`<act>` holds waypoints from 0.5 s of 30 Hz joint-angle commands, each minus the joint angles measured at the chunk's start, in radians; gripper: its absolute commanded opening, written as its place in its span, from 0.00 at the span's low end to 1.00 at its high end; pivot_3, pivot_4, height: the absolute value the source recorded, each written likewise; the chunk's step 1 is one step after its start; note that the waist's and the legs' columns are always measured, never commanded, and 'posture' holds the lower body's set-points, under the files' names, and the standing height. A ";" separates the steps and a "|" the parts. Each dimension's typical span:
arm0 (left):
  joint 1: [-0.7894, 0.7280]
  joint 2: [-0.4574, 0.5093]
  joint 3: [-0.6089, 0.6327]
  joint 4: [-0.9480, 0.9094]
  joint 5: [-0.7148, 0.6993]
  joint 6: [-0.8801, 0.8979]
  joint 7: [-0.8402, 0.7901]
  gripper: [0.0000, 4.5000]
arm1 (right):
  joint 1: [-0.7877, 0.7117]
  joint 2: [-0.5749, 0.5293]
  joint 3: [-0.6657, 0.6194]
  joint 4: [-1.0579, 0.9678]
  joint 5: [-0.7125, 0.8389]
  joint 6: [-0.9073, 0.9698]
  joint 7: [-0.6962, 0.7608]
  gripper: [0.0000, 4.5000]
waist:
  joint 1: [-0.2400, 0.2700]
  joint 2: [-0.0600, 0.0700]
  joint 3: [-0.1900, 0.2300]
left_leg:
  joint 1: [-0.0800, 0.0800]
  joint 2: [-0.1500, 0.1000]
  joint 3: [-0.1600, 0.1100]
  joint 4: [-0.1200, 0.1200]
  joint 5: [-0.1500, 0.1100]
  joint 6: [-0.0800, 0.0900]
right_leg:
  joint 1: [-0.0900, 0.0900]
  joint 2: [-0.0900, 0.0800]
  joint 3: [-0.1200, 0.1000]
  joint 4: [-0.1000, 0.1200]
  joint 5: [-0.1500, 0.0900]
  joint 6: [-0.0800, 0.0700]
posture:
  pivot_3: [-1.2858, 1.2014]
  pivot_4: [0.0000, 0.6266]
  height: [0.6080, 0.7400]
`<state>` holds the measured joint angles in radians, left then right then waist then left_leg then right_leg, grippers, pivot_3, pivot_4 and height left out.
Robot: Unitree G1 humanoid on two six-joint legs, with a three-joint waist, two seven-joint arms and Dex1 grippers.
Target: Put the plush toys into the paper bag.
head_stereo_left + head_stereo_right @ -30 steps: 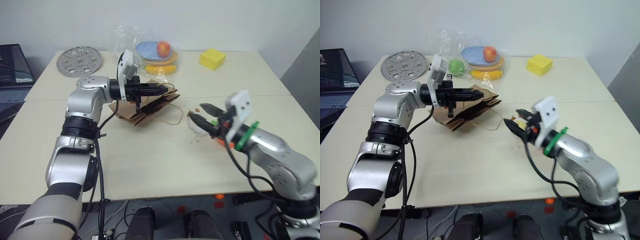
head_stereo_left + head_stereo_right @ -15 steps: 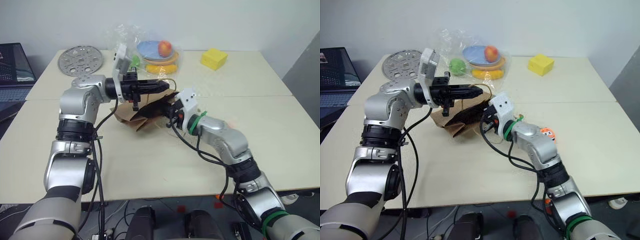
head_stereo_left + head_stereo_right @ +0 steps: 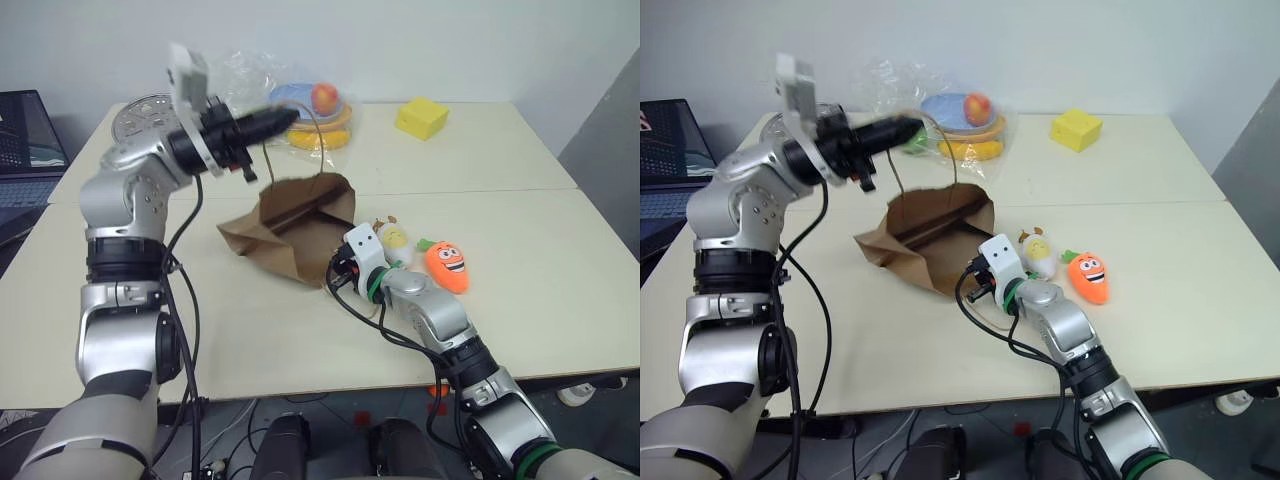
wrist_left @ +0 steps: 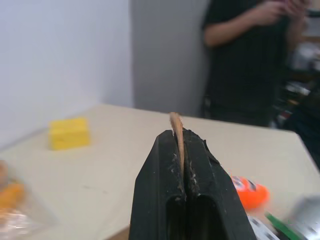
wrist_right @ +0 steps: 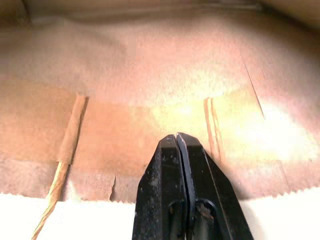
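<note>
The brown paper bag (image 3: 290, 225) lies on the table with its mouth pulled open. My left gripper (image 3: 275, 118) is raised above it, shut on the bag's tan cord handle (image 4: 176, 131). Pointing into the mouth, my right gripper (image 3: 337, 268) is shut at the bag's near rim, against the paper (image 5: 150, 90), with nothing visible between its fingers. Both plush toys lie on the table just right of the bag: the whitish egg (image 3: 396, 238) and, further right, the orange carrot (image 3: 446, 266) with its grinning face.
A clear plastic bag of fruit and plates (image 3: 305, 100) sits at the back, with a yellow block (image 3: 422, 117) to its right and a perforated metal disc (image 3: 145, 110) at back left. A laptop (image 3: 25, 125) stands at far left. A person (image 4: 250, 55) stands beyond the table.
My left gripper has risen with the handle, pulling the bag's mouth open. My right gripper left the egg toy, swung left and down to the bag's near rim, and shut.
</note>
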<state>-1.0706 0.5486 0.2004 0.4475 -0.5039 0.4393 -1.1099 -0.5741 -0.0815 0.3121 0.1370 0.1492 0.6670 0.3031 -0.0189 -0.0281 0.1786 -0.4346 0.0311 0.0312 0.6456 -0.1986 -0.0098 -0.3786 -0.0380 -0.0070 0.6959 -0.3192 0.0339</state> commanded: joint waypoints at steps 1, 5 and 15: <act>-0.087 -0.024 0.081 0.011 -0.049 -0.046 0.089 0.00 | 0.008 0.020 -0.038 -0.003 -0.021 -0.002 -0.038 0.00 | 0.001 0.000 0.000 | 0.000 0.000 0.000 0.000 0.000 0.000 | 0.000 0.000 0.000 0.000 0.000 0.000 | 0.52 0.24 1.00; -0.068 -0.034 0.084 -0.021 -0.080 0.003 0.086 0.00 | 0.010 0.029 -0.051 0.012 -0.045 -0.012 -0.058 0.00 | -0.003 0.000 0.000 | 0.000 0.000 0.000 0.000 0.000 0.000 | 0.000 0.000 0.000 0.000 0.000 0.000 | 0.52 0.24 1.00; 0.107 -0.006 -0.044 -0.118 0.005 -0.044 -0.006 0.00 | -0.010 0.061 -0.088 -0.096 -0.005 -0.077 0.023 0.00 | -0.010 0.000 0.000 | 0.000 0.000 0.001 -0.001 0.001 -0.001 | -0.001 0.000 0.000 0.001 0.000 0.000 | 0.52 0.24 1.00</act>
<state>-0.9567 0.5275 0.1701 0.3795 -0.5091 0.4260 -1.0950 -0.5681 -0.0271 0.2224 0.1287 0.1144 0.6289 0.2863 -0.0289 -0.0280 0.1787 -0.4346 0.0315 0.0319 0.6447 -0.1978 -0.0112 -0.3799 -0.0380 -0.0065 0.6968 -0.3192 0.0338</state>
